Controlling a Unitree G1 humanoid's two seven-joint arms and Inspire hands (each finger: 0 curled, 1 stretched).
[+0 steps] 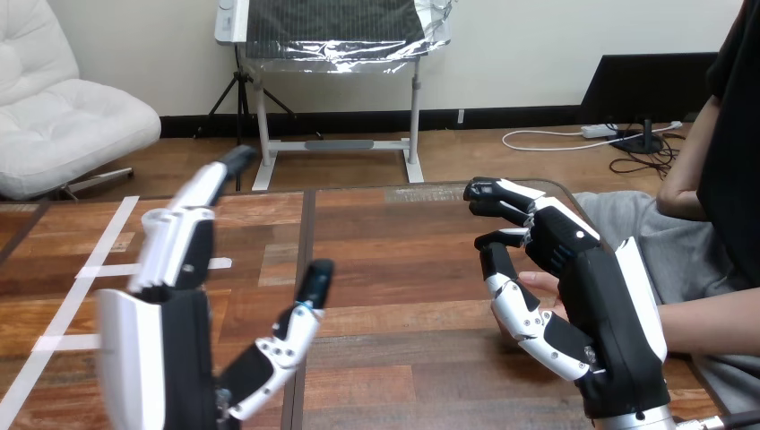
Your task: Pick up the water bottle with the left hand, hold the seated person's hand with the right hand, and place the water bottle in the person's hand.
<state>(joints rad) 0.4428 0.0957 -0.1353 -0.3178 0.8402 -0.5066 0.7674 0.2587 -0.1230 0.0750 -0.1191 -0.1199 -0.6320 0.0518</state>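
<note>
My left hand [170,305] is raised over the left part of the wooden table [394,242], its back toward me, fingers straight and thumb spread. It is open and holds nothing. My right hand [582,287] is at the right, near the table's right edge. Its fingers curl over the top and its thumb [529,322] curls up from below. The person's hand [540,284] lies behind that curl, with only its fingertips showing between my thumb and palm. The person's forearm [712,322] runs off to the right behind my hand.
White tape strips [107,242] cross the table's left part. A dark seam [305,242] splits the tabletop near the middle. The person sits close to the table's right edge, knee [627,215] beside the far right corner.
</note>
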